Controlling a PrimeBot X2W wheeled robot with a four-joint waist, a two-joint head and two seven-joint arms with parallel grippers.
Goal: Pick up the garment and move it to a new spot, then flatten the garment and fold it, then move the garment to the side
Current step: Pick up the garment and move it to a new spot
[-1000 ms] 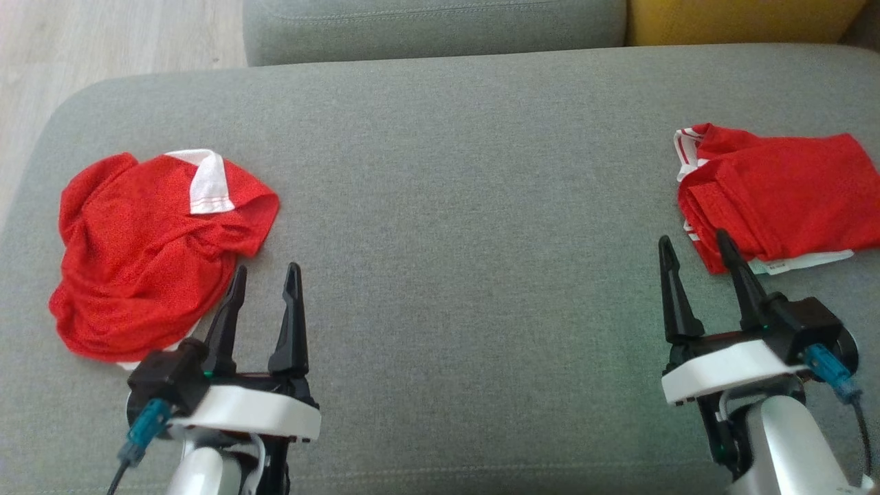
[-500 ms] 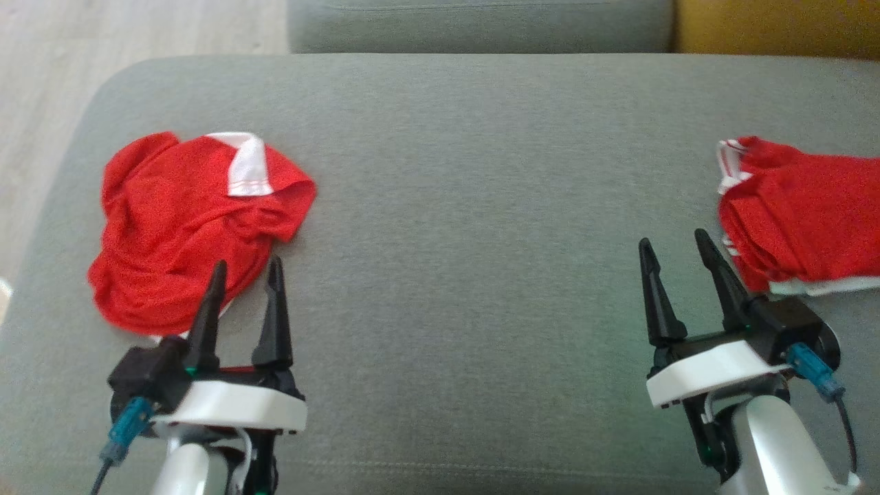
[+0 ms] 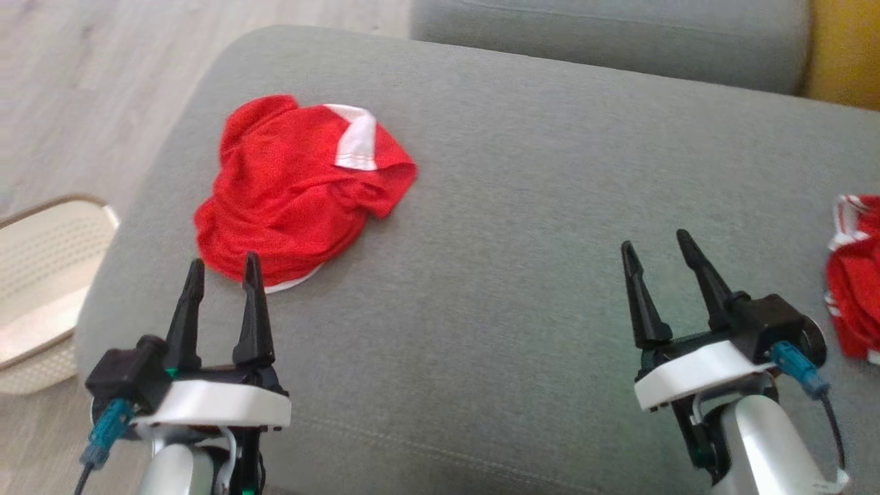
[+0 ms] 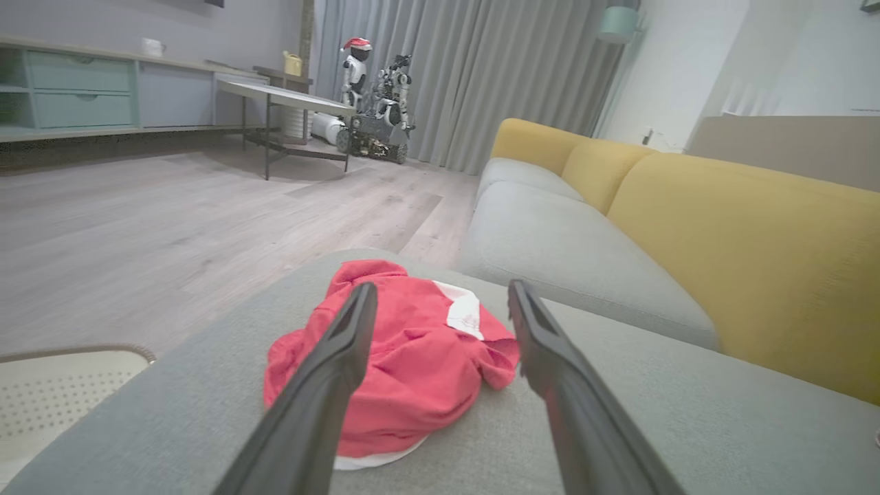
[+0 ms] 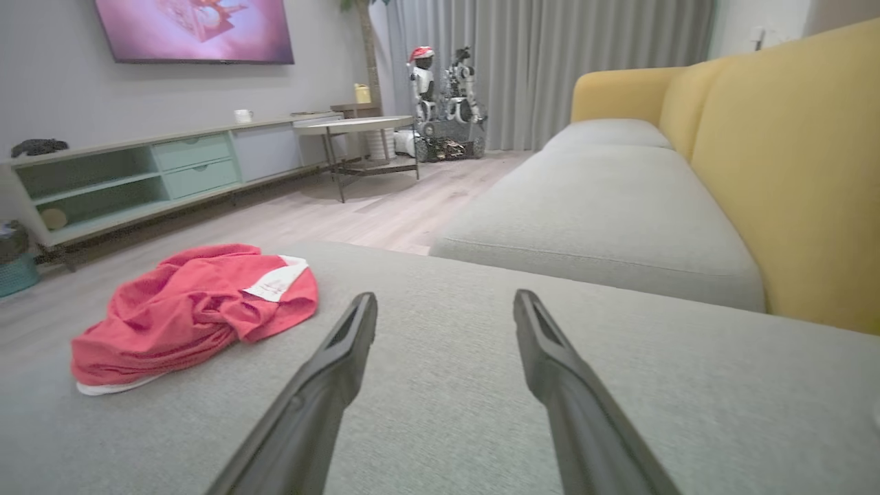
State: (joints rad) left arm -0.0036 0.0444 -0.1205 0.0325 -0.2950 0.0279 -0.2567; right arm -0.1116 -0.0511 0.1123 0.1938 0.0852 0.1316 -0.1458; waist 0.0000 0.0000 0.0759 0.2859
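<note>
Now the red garment point(image 3: 295, 189) lies bunched at the upper left of the grey cushion point(image 3: 522, 206). Just below it, the left gripper point(image 3: 223, 268) is spread open, holding nothing. At the lower right, the right gripper point(image 3: 656, 240) is open and empty too.

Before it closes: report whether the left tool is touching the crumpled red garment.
Cannot tell. In the head view the left tool overlaps the near edge of the crumpled red garment; the left wrist view shows neither gap nor contact plainly.
</note>
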